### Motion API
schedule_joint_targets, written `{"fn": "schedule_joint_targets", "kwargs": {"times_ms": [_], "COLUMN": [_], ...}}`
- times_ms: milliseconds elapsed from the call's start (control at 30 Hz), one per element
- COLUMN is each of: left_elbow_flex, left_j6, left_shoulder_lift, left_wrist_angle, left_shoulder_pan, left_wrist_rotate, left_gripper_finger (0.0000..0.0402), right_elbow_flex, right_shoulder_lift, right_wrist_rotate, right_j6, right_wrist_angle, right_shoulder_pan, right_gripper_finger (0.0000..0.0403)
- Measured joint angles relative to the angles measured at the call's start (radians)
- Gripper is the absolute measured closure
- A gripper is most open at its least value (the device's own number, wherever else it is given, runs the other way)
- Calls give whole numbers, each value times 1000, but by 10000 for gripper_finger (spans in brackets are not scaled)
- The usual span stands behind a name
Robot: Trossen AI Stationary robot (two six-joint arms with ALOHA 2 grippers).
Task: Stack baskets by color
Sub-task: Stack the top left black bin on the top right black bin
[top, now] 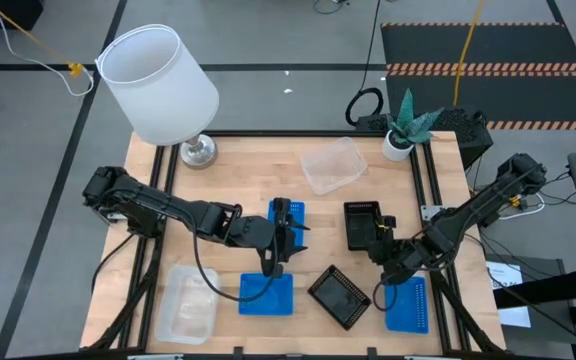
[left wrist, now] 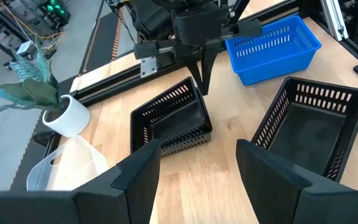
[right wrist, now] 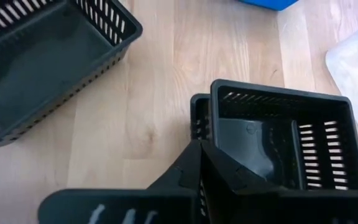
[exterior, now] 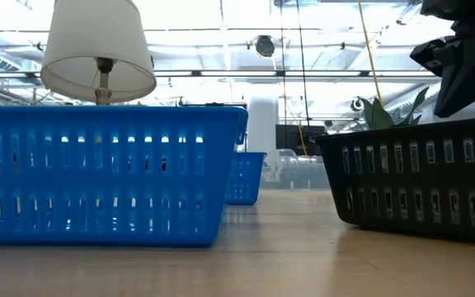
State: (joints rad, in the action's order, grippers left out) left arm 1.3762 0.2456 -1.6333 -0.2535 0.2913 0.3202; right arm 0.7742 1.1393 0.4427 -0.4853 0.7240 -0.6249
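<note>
My right hand [top: 382, 236] is pinching the rim of the nested black baskets [top: 363, 224], right of the blue basket [top: 288, 213]; my left hand [top: 278, 258] is hovering spread. The thin-wall pinch could be slipping, or lifting only the upper basket

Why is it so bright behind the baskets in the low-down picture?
In the low view, ceiling lights and windows glare behind the blue basket and black basket, so they look dark; the high view is evenly lit, with soft shadows on the table.
</note>
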Motion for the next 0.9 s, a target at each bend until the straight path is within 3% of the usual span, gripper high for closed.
{"fn": "schedule_joint_targets", "kwargs": {"times_ms": [900], "left_elbow_flex": [0], "left_j6": [4], "left_shoulder_lift": [0], "left_wrist_angle": [20], "left_shoulder_pan": [0], "left_wrist_rotate": [-8], "left_gripper_finger": [188], "right_elbow_flex": [-59], "right_shoulder_lift": [0], "right_wrist_rotate": [0], "right_j6": [-80], "right_wrist_angle": [-38], "right_shoulder_pan": [23], "right_gripper_finger": [399]}}
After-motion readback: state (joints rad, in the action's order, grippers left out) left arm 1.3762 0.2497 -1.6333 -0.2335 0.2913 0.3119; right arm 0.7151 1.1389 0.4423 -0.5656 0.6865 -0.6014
